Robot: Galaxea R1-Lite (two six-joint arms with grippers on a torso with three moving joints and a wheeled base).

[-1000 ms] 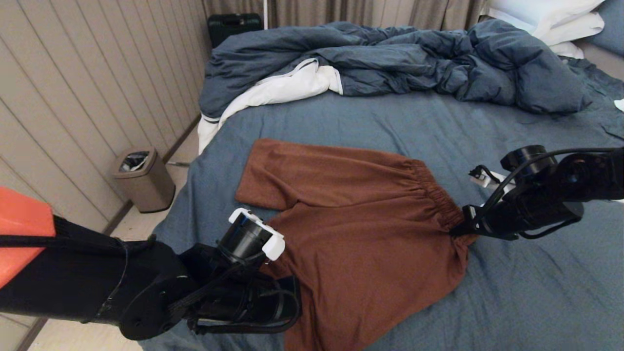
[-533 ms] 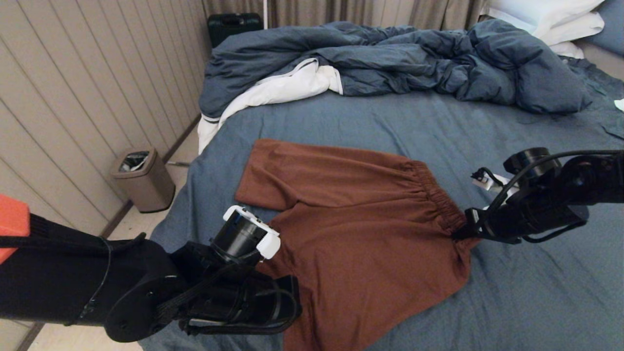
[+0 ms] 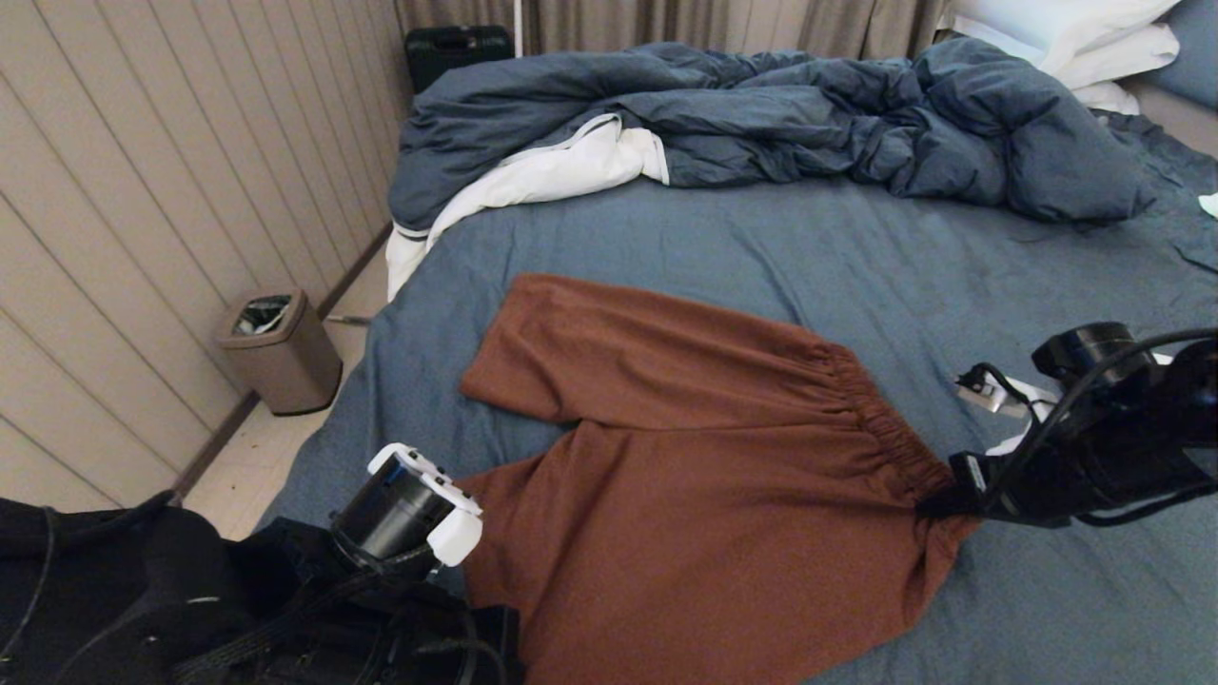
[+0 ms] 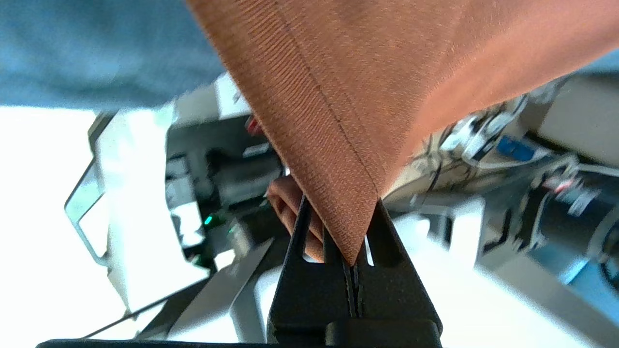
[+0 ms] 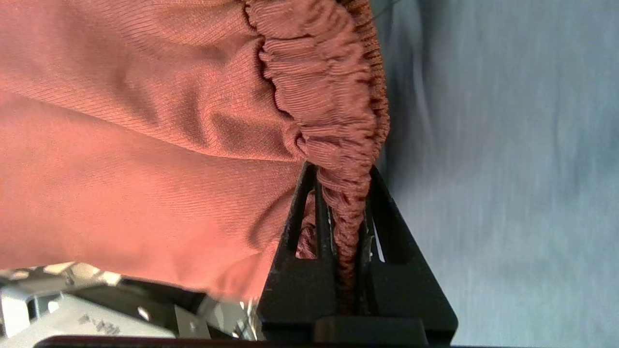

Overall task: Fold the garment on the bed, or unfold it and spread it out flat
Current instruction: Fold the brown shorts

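Observation:
The rust-brown shorts (image 3: 704,476) lie spread across the near part of the bed (image 3: 742,238), waistband toward the right, far leg flat on the sheet. My right gripper (image 3: 937,499) is shut on the near end of the gathered waistband (image 5: 338,159), pinched between its black fingers (image 5: 295,270). At the bed's near left edge, my left gripper (image 4: 350,263) is shut on the hem corner of the near leg (image 4: 338,169); in the head view its fingertips are hidden by the arm (image 3: 400,514). Drawstring and logo do not show.
A rumpled dark blue duvet (image 3: 761,124) with white lining lies across the far side, white pillows (image 3: 1075,38) at the far right. An open bin (image 3: 276,352) stands on the floor by the panelled wall left of the bed. A black case (image 3: 457,48) sits by the curtain.
Both grippers have drawn back toward me, dragging the near leg and waistband end along. The left arm came nearer at the bed's edge; the near leg now lies stretched wider and flatter.

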